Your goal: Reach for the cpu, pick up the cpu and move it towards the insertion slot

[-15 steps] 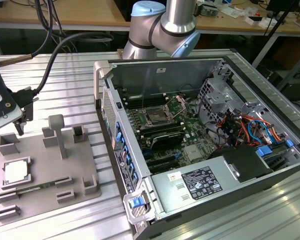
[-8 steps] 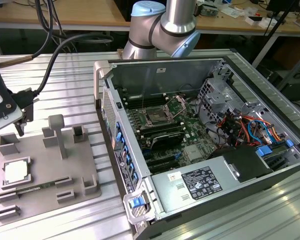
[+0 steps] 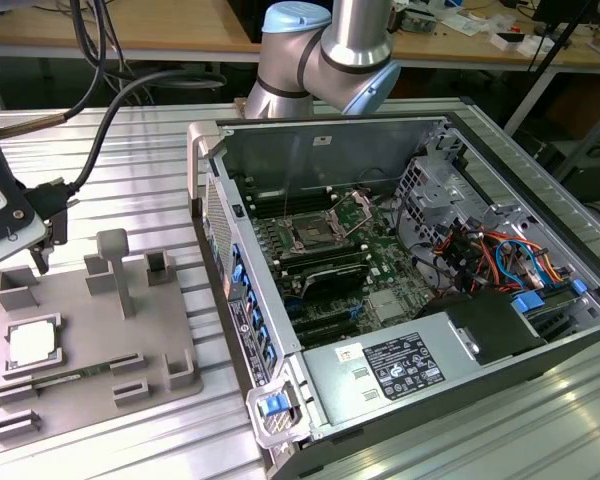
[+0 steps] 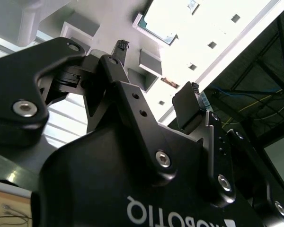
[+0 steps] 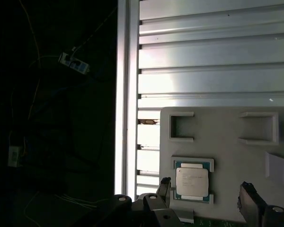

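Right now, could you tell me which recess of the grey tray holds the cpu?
The square recess at the grey tray's end on the exterior view's left: it alone frames the silvery cpu.

Counted: one cpu (image 5: 191,182), one grey plastic tray (image 3: 90,335), one open computer case (image 3: 320,150), one insertion slot (image 3: 310,237), one power supply (image 3: 400,365), one robot arm (image 3: 330,50), one gripper (image 5: 206,187) with two black fingers (image 5: 248,198), one slatted metal table (image 3: 150,160).
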Tool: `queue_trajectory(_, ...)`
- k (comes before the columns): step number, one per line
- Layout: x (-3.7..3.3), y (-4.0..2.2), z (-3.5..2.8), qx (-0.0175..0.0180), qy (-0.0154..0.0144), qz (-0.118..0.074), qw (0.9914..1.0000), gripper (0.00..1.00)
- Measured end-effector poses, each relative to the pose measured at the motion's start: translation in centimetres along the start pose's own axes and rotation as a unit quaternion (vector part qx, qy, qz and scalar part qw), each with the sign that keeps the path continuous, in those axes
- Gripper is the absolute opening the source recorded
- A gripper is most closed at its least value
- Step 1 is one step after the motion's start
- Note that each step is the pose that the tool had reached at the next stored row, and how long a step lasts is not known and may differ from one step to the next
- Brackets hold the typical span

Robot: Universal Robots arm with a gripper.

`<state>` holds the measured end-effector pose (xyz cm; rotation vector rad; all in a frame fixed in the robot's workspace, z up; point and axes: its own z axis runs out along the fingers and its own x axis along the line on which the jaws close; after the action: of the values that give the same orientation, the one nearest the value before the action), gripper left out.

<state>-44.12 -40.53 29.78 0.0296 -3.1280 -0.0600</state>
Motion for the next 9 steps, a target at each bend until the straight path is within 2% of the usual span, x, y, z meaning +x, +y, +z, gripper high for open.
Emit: queue_trajectory(9,0.0,-0.01,0.24,0.0,0.0,0.0,1.0,0.66)
